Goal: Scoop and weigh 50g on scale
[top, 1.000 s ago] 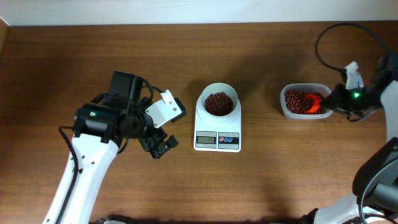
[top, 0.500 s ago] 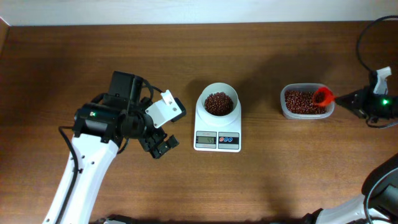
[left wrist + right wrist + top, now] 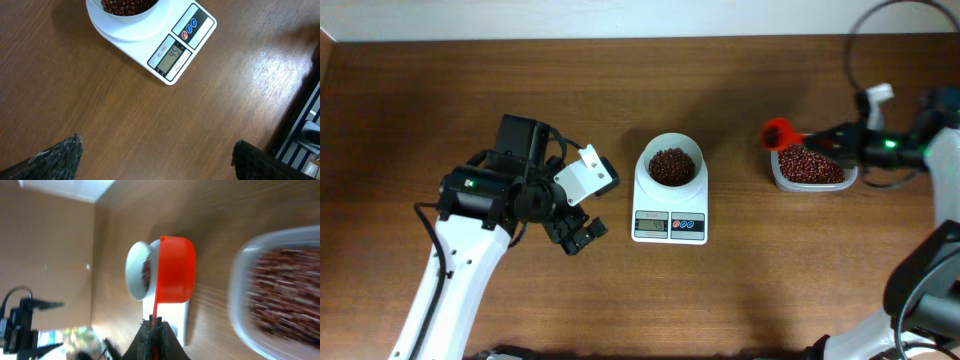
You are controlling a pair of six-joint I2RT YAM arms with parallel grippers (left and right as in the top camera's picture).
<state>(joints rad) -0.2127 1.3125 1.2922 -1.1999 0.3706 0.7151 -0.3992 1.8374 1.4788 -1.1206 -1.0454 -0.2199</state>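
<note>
1. First, overhead: your scale point(image 3: 670, 222) sits mid-table, and its bowl point(image 3: 671, 141) holds beans point(image 3: 671, 167). The left gripper point(image 3: 582, 233) hangs just left of the scale, jaws spread and holding nothing. The right gripper point(image 3: 828, 141) reaches in from the right and pinches the handle of a red scoop point(image 3: 778, 132). The scoop's cup is over the far-left corner of the tub point(image 3: 815, 188), which holds more beans.
2. Left wrist: you see both fingertips point(image 3: 55, 157) wide apart at the bottom corners, with bare table point(image 3: 115, 115) between them. The scale lies ahead, clear of both fingertips, and its display seems to read 45.
3. Right wrist: the jaws are pressed together on the scoop's thin handle. The cup overlaps the bowl behind it, and the tub is blurred at right. You cannot tell whether the scoop is loaded.
</note>
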